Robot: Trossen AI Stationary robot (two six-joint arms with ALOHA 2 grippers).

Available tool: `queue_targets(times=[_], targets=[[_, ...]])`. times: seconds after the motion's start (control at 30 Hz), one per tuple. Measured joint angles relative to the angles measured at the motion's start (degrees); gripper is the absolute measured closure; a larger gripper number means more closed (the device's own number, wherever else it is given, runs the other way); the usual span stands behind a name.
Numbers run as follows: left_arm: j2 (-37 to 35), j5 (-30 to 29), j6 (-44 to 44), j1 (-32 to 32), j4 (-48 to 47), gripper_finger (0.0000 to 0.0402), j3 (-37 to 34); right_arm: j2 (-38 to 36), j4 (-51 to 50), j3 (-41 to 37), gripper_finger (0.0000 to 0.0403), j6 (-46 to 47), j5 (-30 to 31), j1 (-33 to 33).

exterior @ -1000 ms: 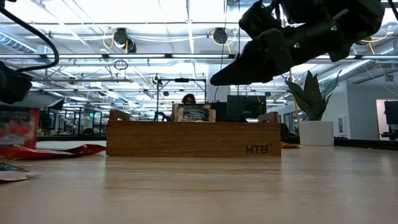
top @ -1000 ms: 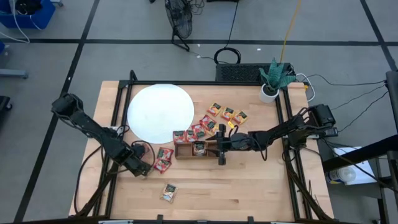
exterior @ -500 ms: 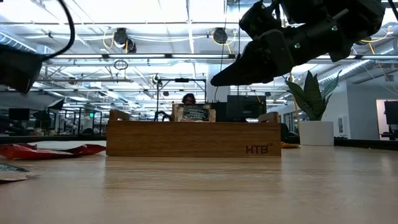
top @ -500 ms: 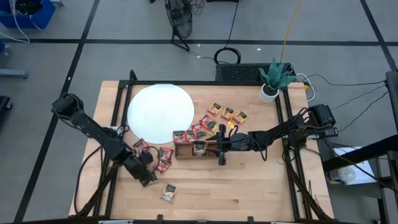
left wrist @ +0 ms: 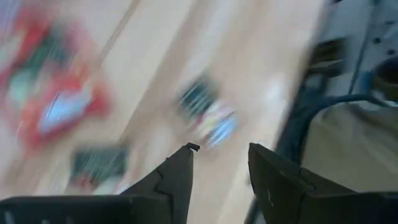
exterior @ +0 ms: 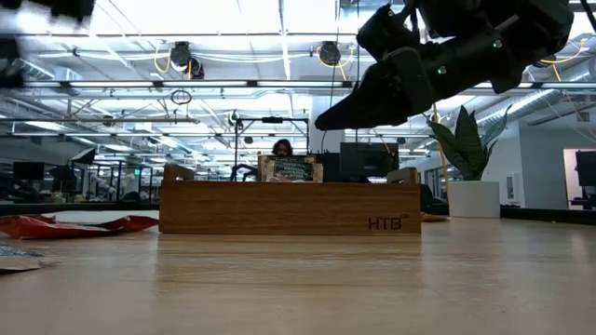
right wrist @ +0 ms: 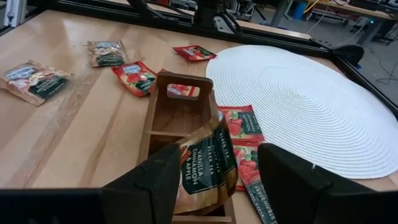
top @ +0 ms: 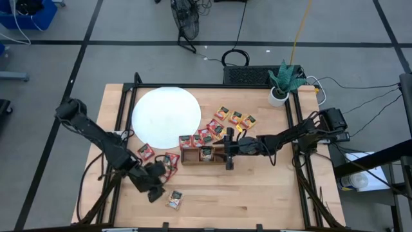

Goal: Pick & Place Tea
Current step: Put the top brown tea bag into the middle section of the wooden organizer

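Observation:
The wooden tray (top: 201, 155) (exterior: 289, 207) lies near the white disc's (top: 166, 116) near-right edge. My right gripper (top: 228, 154) (right wrist: 219, 186) hovers open above the tray's right end. A brown-yellow sachet (right wrist: 204, 163) (exterior: 291, 168) stands on edge in the middle compartment, and a red one (right wrist: 183, 91) lies on the table beyond the tray's left end. My left gripper (top: 154, 191) (left wrist: 222, 149) is open, above the table beside a pale sachet (top: 174, 200) (left wrist: 208, 118). Red sachets (top: 146, 152) (top: 170, 162) lie flat next to it.
More red sachets (top: 205, 135) lie between disc and tray, and orange-yellow ones (top: 236, 118) lie farther back. A potted plant (top: 280, 87) stands at the far right corner. Bare wood (top: 257, 193) stretches along the near edge.
My left gripper has risen and swung toward the near edge, toward the pale sachet. A red sachet that stood upright beneath it a second ago now lies flat near the disc's near edge.

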Motion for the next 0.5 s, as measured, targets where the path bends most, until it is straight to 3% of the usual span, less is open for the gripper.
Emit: queue_targets(times=[0.1, 0.27, 0.37, 0.5], targets=[[5.9, -4.79, 7.48, -0.42, -9.34, 0.0245, 11.11, 0.0, 0.0, 0.0, 0.0204, 0.01, 0.04, -0.25], [20.41, -3.08, 8.29, 0.31, -38.2, 0.0245, 26.63, 0.0, -0.02, 0.0, 0.0204, 0.43, 0.04, -0.44], [26.43, -0.29, 8.66, -0.23, -47.57, 0.0245, 28.98, 0.0, -0.02, 0.0, 0.0204, 0.45, 0.04, -0.44], [30.57, 5.14, 5.9, -2.41, -49.48, 0.0245, 26.4, 0.0, -0.04, 0.0, 0.0204, 0.47, 0.04, -0.44]])
